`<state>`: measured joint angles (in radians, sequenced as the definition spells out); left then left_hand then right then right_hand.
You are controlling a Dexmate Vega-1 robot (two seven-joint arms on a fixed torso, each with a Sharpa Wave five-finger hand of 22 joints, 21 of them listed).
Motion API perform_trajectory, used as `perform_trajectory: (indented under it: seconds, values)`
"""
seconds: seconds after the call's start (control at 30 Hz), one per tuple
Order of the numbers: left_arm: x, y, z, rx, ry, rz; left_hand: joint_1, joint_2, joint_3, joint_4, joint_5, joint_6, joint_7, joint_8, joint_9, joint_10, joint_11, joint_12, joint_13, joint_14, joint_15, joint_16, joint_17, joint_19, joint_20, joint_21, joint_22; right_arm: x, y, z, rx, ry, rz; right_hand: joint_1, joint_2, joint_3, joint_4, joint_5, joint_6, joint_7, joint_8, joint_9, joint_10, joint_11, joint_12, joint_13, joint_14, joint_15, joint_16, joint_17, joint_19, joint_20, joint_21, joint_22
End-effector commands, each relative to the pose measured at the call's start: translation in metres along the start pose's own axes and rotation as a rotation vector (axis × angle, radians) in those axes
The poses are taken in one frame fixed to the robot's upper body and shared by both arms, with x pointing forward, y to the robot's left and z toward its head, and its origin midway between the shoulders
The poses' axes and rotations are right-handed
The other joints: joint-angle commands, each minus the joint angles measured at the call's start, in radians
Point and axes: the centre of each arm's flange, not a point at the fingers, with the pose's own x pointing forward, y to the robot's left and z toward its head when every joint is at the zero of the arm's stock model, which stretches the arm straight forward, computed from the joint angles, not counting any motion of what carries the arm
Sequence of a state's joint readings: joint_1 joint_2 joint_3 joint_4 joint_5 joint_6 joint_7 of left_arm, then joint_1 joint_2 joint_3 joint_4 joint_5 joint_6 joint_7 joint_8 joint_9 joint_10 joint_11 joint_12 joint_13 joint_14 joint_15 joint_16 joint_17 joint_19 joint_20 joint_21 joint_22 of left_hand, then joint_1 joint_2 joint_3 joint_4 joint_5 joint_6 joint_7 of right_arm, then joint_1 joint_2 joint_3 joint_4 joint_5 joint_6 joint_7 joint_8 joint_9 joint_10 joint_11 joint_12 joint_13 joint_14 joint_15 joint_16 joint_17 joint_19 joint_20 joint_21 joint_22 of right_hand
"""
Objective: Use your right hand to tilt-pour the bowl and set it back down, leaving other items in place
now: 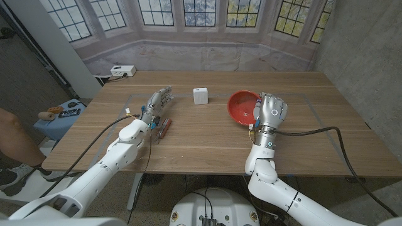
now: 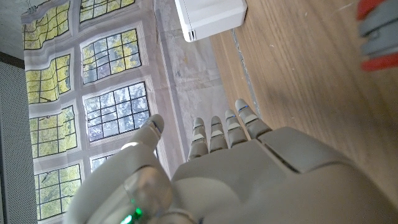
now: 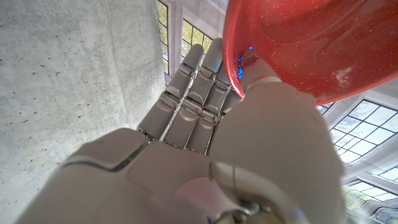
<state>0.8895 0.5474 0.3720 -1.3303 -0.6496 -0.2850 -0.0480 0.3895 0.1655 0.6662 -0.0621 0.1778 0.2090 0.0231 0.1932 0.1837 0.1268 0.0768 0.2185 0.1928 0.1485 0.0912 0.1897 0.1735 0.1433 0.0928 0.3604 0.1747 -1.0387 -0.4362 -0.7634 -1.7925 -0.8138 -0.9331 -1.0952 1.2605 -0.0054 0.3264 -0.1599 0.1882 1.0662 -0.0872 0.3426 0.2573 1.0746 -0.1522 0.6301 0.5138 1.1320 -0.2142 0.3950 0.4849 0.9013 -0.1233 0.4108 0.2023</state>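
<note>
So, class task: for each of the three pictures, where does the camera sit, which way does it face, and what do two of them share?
Head view: on the robot's head, looking down at the wooden table; both arms, left hand, right hand.
Left wrist view: along the left hand towards the white box.
Right wrist view: along the right hand gripping the red bowl.
Shared: head and right wrist show the bowl.

The bowl (image 1: 244, 107) is held above the table (image 1: 207, 141), right of centre, in the right hand (image 1: 272, 110). The box (image 1: 201, 96) lies just left of it; the left hand (image 1: 156, 104) farther left.
</note>
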Motion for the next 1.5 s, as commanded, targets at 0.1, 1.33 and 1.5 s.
perform_trajectory:
  seconds: [0.1,1.33,1.5]
  values:
    - [0.001,-0.004,0.002,0.003,-0.003,-0.007,0.003,0.008,-0.001,-0.005,0.006,0.01,-0.001,-0.002,0.002,0.009,-0.003,0.001,0.005,0.01,-0.004,0.001,0.002,0.012,0.0,-0.004,0.002,0.002,0.004,-0.003,-0.032,-0.032,-0.105,0.009,0.005,-0.004,0.003,0.003,0.002,-0.001,-0.005,0.004,0.015,-0.011,0.002,0.003,0.006,-0.027,-0.007,0.004,-0.007,-0.036,0.009,0.004]
    - [-0.003,-0.01,-0.001,0.013,-0.013,-0.003,0.006,0.01,0.0,-0.009,0.007,0.016,0.003,-0.002,0.002,0.018,-0.003,0.002,0.005,0.015,-0.006,0.001,0.003,0.017,0.002,-0.013,0.002,0.001,0.021,-0.014,-0.045,-0.02,-0.165,0.009,0.006,-0.006,0.002,0.003,0.0,-0.008,-0.008,0.003,0.015,-0.018,-0.006,0.01,0.004,-0.028,-0.03,0.02,-0.016,-0.036,0.026,0.003]
    - [-0.002,-0.012,-0.001,0.012,-0.015,-0.005,0.005,0.01,0.0,-0.009,0.007,0.017,0.003,-0.002,0.002,0.018,-0.004,0.001,0.005,0.016,-0.006,0.001,0.003,0.017,0.003,-0.014,0.002,0.001,0.021,-0.015,-0.041,-0.023,-0.166,0.009,0.006,-0.006,0.002,0.003,0.001,-0.008,-0.009,0.002,0.015,-0.02,-0.009,0.009,0.004,-0.028,-0.034,0.023,-0.018,-0.036,0.029,0.003]
